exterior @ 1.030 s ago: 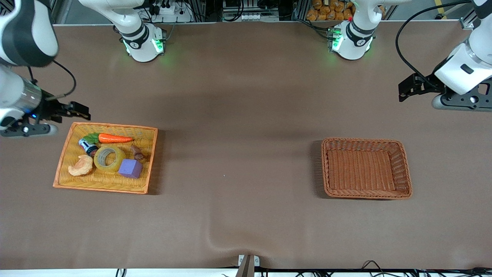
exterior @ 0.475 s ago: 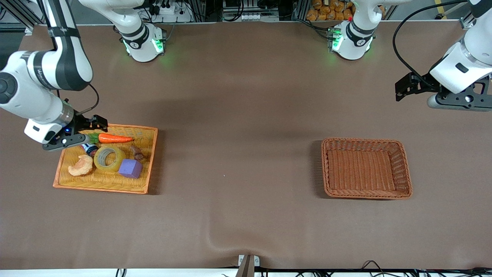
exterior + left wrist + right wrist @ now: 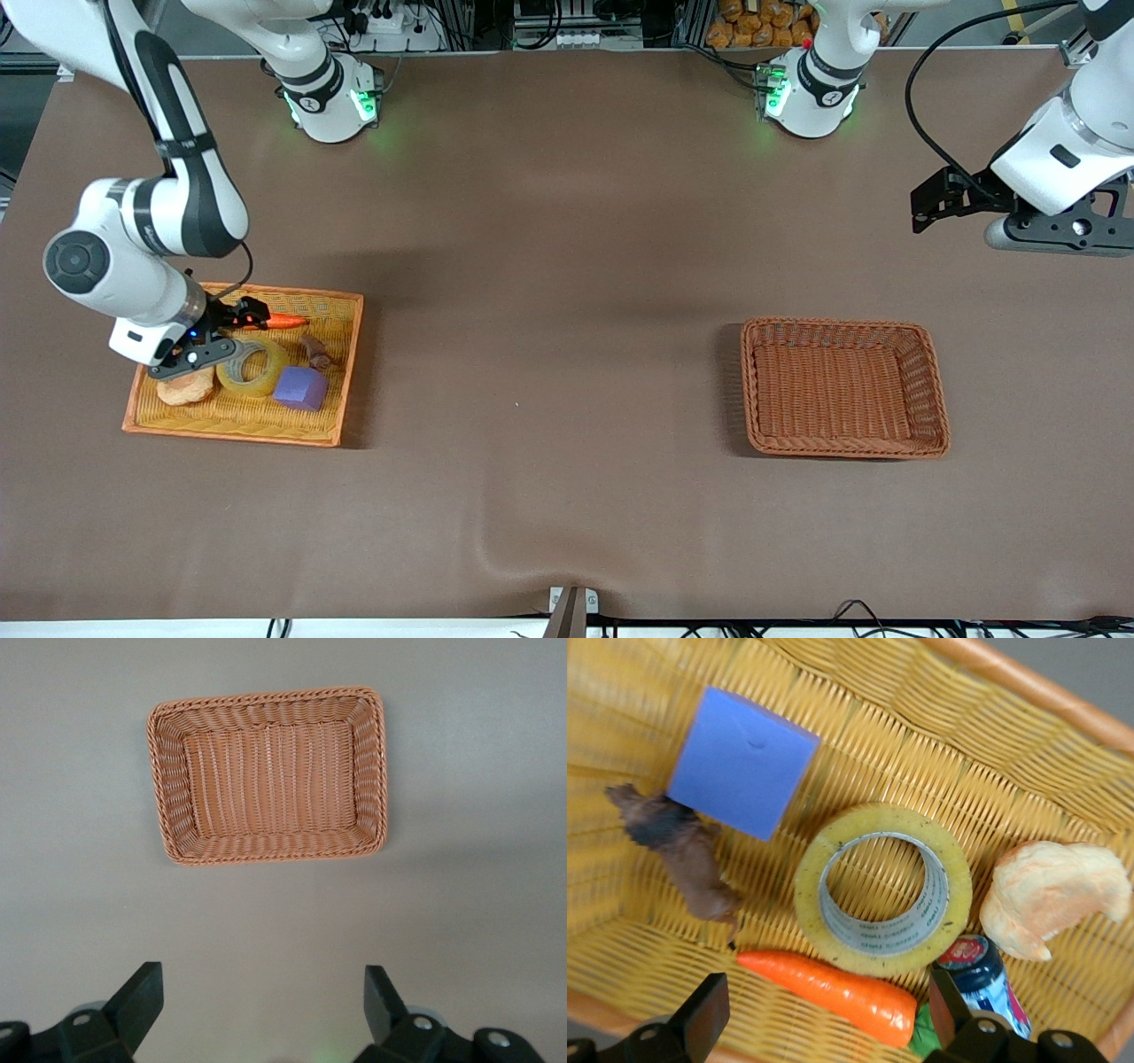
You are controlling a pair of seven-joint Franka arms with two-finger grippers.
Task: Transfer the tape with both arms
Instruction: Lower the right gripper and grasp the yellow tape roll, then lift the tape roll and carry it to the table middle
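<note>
**Right pincer over the tape, fingers apart**

The right pincer [image 3: 232,330] hangs spread above the tape [image 3: 883,887], which lies flat in the yellow tray [image 3: 345,372] between carrot [image 3: 833,990], purple cube [image 3: 740,760] and croissant toy [image 3: 1050,895]. Best to straddle one wall of the ring, clear of the carrot and bottle [image 3: 988,979]. The left pincer [image 3: 257,1005], also spread, waits above the surface near the brown basket [image 3: 266,846].

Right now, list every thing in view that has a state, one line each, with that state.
tape: lying flat in the yellow tray, ungripped.
right gripper: open, over the tape.
left gripper: open, waiting over bare table, nothing held.
brown basket: empty.
purple cube: resting in the tray beside the tape.
carrot: lying on its side.
small bottle: lying down, capped.
</note>
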